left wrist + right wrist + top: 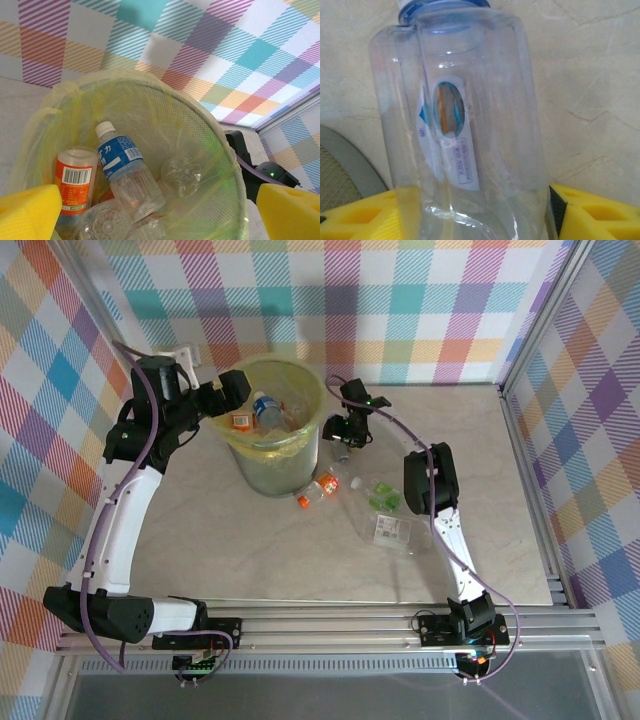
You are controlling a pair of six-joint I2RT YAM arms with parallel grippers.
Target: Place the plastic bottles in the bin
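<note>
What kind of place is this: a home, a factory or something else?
Most likely a robot test cell: a left arm and a right arm bolted to an aluminium rail, a table walled in by checked panels, and a bin with bottles.

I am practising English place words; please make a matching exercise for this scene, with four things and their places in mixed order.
1 white-capped bottle
2 orange-capped bottle
3 blue-capped bottle
4 left gripper

a between the fingers of the right gripper
b lying on the table beside the bin
c open, above the bin
d inside the bin

Pairs: 1-d, 2-b, 3-a, 4-c
</note>
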